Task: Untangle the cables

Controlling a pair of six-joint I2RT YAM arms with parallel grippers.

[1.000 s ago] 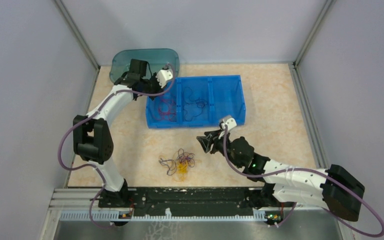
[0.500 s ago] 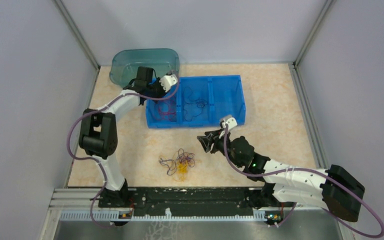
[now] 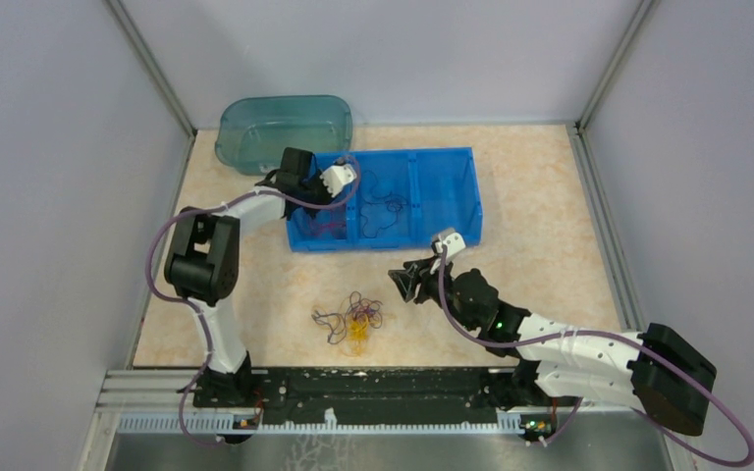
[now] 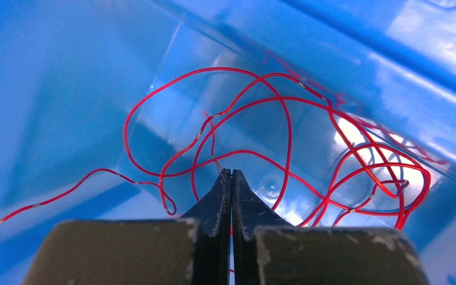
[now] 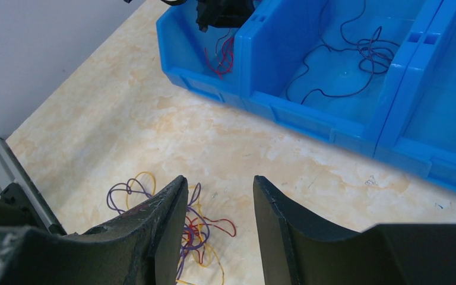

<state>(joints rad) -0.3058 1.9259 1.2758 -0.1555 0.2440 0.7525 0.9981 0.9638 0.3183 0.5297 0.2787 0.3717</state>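
Observation:
A clump of purple, red and yellow cables lies on the table in front of the blue bin. My right gripper hovers open just right of the clump, nothing between its fingers. Loose red cables lie in the bin's left compartment. My left gripper reaches down into that compartment, jaws pressed together on a thin red strand that runs into the tips. Dark purple cables lie in the middle compartment.
The bin has three compartments, and no cables show in the right one. A teal translucent tub lies at the back left, behind the bin. Grey walls enclose the table on three sides.
My left arm has moved straight down into the left compartment. The right arm and the clump have not moved.

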